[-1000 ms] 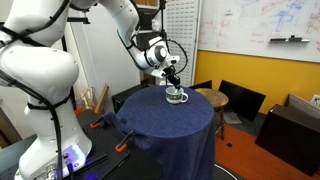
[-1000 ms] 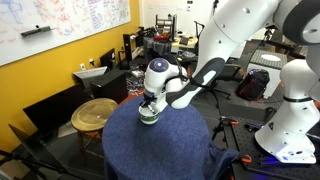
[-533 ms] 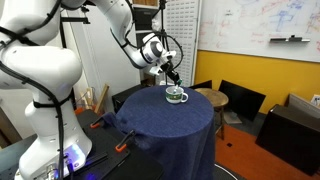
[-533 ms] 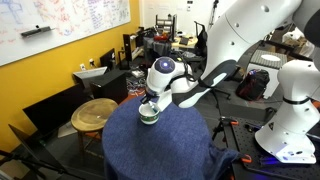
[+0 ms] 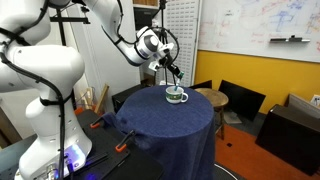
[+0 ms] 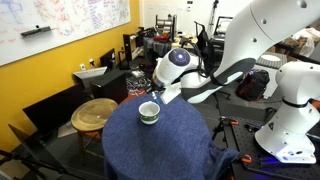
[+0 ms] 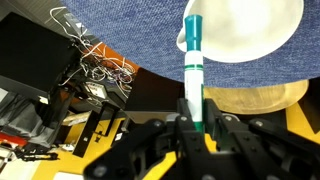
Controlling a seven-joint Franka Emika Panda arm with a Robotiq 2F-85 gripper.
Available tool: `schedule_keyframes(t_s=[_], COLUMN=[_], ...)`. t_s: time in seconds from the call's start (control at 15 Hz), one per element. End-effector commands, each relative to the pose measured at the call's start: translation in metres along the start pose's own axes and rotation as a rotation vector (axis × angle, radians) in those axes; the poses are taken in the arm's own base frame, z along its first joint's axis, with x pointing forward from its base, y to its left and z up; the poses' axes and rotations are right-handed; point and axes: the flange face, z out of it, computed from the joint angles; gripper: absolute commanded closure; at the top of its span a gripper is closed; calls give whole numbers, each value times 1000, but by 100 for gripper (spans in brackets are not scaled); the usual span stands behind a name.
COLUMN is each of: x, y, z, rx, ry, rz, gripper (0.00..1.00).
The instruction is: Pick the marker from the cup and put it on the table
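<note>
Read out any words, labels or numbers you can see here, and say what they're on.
No text is readable.
Handwriting on the whiteboards in both exterior views: too small and blurred to read.
On the marker, wrist view: no legible print.
On the cup: a green band, no lettering visible.

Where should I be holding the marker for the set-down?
By the barrel near the end opposite its teal tip, fingers pinching across its width from above. The marker is a thin straight stick hanging clear of the cup; the gripper already holds it so.
</note>
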Motion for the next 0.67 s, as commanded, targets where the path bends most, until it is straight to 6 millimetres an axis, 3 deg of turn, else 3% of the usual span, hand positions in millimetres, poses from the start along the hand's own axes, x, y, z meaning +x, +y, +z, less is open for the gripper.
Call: schedule_keyframes(t_s=[0.0,0.6], x=[-3,-18], y=[25,89], z=[-18,-19], rx=[21,8], ry=[34,-11], rz=[83,304], gripper=[95,95])
